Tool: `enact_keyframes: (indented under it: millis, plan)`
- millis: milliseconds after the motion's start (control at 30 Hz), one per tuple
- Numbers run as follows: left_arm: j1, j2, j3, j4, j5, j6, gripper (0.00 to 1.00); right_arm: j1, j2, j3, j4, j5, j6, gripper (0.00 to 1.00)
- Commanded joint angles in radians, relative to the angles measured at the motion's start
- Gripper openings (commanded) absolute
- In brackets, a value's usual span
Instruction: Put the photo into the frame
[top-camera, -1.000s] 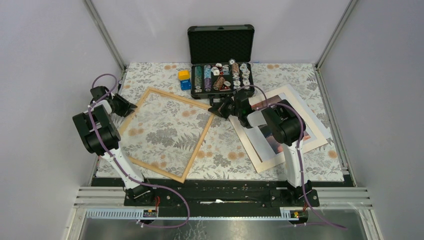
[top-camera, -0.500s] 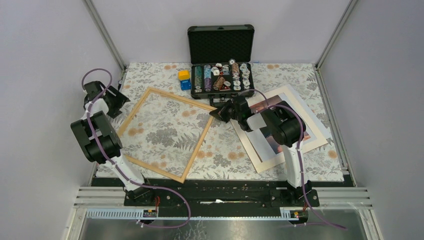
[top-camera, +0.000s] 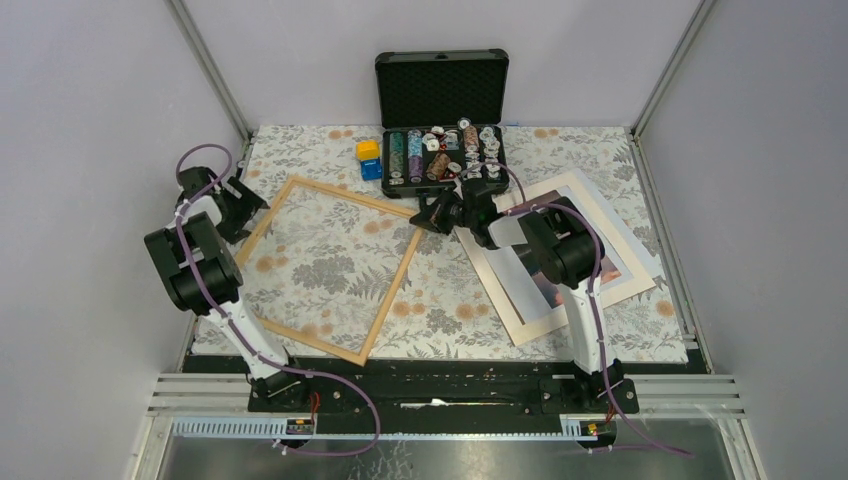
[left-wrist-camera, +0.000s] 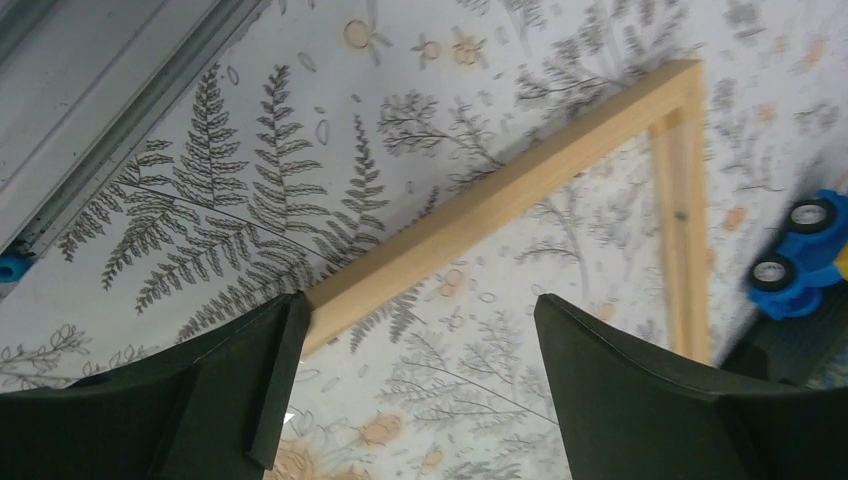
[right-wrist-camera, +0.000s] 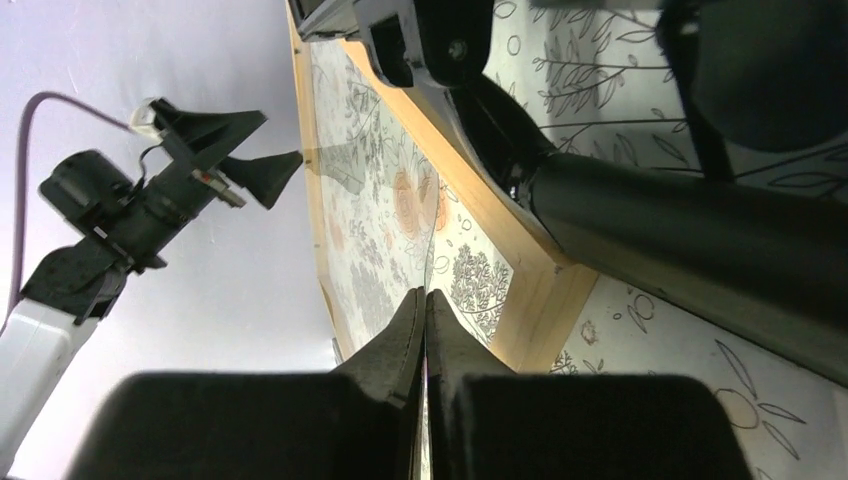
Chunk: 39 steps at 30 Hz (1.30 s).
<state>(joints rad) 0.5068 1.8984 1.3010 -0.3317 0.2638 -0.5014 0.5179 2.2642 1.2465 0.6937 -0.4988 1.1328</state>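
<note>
My left gripper (top-camera: 248, 210) sits at the far left of the floral cloth (top-camera: 330, 262) with its fingers spread wide and nothing held. In the left wrist view the left gripper (left-wrist-camera: 420, 330) hangs just over the frame (left-wrist-camera: 520, 185), and one light wood rail runs out from under my left finger (left-wrist-camera: 270, 380). I can't tell whether it touches. The frame (top-camera: 395, 294) is thin pale natural wood, large and rectangular. It lies flat on the cloth, turned like a diamond, left of centre, and the fern pattern shows through its open middle. An open black case (top-camera: 440, 100) of chips is behind it at the back, and a blue and yellow toy (top-camera: 369, 158) is just left of the case. My right gripper (top-camera: 422, 220) reaches left to the frame's right corner. In the right wrist view the right gripper (right-wrist-camera: 424, 305) has its fingers pressed together right above that corner. A thin edge shows at the fingertips, but I can't tell if anything is pinched there. The photo (top-camera: 592, 200) is on the right, apart from the frame and flat on the cloth. It is partly under my right arm, with a wide white border and bits of pink-orange and dark print showing.
</note>
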Motion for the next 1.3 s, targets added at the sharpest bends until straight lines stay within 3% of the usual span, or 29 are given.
enact_keyframes:
  millis: [0, 333, 500, 567, 700, 800, 867, 1267]
  plan:
    - [-0.005, 0.051, 0.043, -0.012, 0.039, 0.015, 0.91, -0.007, 0.015, 0.054, -0.041, -0.102, -0.021, 0.0]
    - [-0.004, 0.089, 0.049, -0.013, 0.082, -0.001, 0.91, -0.038, 0.021, 0.143, -0.148, -0.16, -0.034, 0.0]
    - [-0.007, 0.092, 0.046, -0.006, 0.099, -0.009, 0.91, -0.025, 0.01, 0.07, -0.018, -0.13, 0.033, 0.02]
    - [-0.007, 0.091, 0.041, -0.004, 0.094, -0.01, 0.91, -0.025, 0.018, 0.041, 0.032, -0.126, 0.081, 0.18]
    - [-0.007, 0.103, 0.029, -0.002, 0.101, -0.026, 0.91, -0.012, 0.005, 0.024, 0.037, -0.12, 0.076, 0.26]
    - [-0.007, 0.106, 0.007, 0.012, 0.109, -0.047, 0.91, 0.009, -0.046, -0.039, 0.054, -0.074, 0.079, 0.47]
    - [-0.007, 0.099, -0.005, 0.024, 0.111, -0.056, 0.91, 0.033, -0.076, -0.071, 0.055, -0.033, 0.081, 0.55]
    - [-0.008, 0.09, -0.082, 0.069, 0.141, -0.106, 0.9, 0.259, -0.175, -0.182, 0.124, 0.324, 0.149, 0.51]
